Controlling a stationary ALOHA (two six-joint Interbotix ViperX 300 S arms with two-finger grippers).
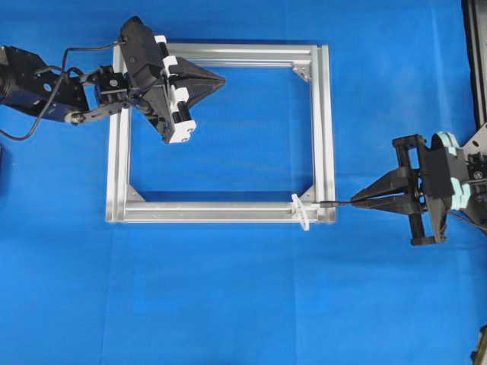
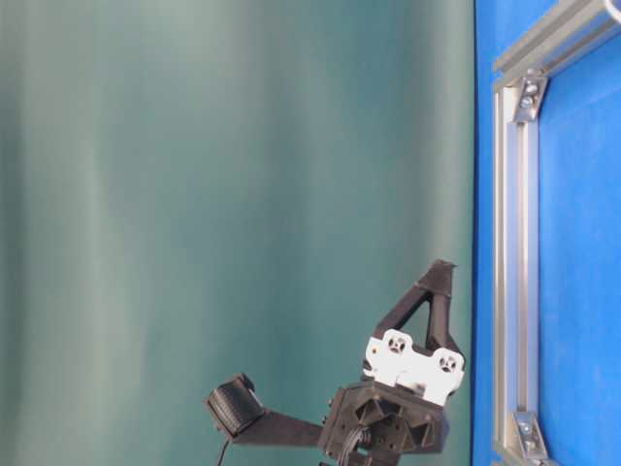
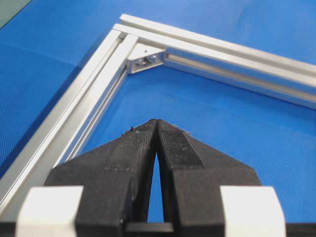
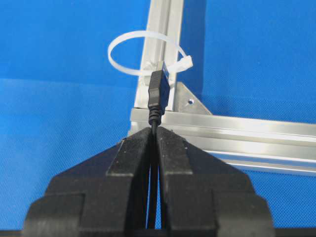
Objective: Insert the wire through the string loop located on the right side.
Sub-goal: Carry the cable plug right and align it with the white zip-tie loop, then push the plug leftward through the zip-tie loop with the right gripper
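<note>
The wire is a thin black cable with a dark plug tip, and my right gripper is shut on it just behind the plug. From overhead, the plug points left at the outer edge of the silver frame's front right corner, just short of the string loop. In the right wrist view the white string loop stands up from the frame rail, just beyond the plug tip. My right gripper hovers right of the frame. My left gripper is shut on nothing over the frame's back left part.
The silver square frame lies flat on the blue table, with corner brackets inside its corners. The left gripper hangs above blue cloth inside the frame. At table level it sits clear above the rail.
</note>
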